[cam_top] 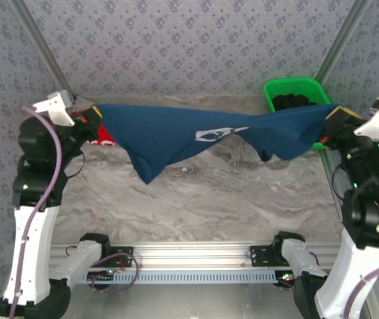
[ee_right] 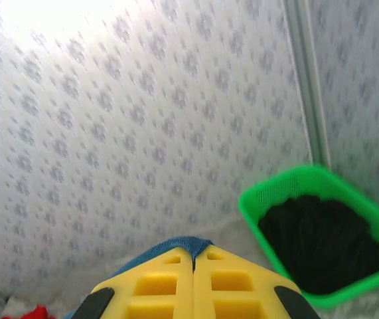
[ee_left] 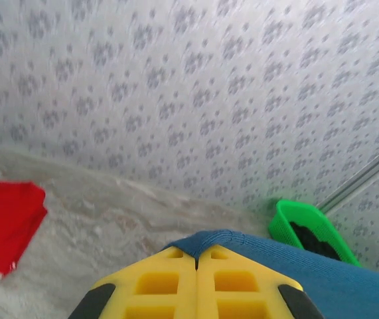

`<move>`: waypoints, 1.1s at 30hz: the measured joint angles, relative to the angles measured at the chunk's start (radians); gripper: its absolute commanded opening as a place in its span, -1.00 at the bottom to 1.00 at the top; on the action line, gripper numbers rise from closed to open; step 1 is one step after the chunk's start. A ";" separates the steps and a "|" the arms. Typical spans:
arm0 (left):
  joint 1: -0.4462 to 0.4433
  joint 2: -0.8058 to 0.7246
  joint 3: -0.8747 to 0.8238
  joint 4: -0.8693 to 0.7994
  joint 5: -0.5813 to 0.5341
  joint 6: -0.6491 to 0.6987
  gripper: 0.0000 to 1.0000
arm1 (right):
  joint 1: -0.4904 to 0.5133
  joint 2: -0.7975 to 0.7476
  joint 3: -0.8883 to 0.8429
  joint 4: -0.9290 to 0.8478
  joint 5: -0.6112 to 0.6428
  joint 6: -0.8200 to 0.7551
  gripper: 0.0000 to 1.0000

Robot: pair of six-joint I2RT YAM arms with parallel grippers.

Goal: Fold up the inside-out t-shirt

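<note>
The dark blue inside-out t-shirt [cam_top: 176, 136] hangs stretched in the air across the back of the table, with a pale print near its middle and a corner drooping toward the marble top. My left gripper [cam_top: 95, 114] is shut on its left end, where blue cloth [ee_left: 242, 249] bulges out from between the yellow fingers [ee_left: 159, 282]. My right gripper [cam_top: 338, 114] is shut on the right end; a blue hem [ee_right: 176, 244] pokes out past its closed yellow fingers [ee_right: 235, 282].
A red folded garment [cam_top: 103, 136] lies on the table below the left gripper, seen also as red cloth [ee_left: 3, 222] at left. A green basket [cam_top: 295, 90] holding black clothing [ee_right: 318, 239] stands at the back right corner. Patterned walls close in the back and sides.
</note>
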 measured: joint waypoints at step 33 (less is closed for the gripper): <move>0.148 0.803 0.945 -0.069 -0.012 0.145 -1.00 | 0.064 0.810 0.684 0.363 -0.083 0.068 -1.00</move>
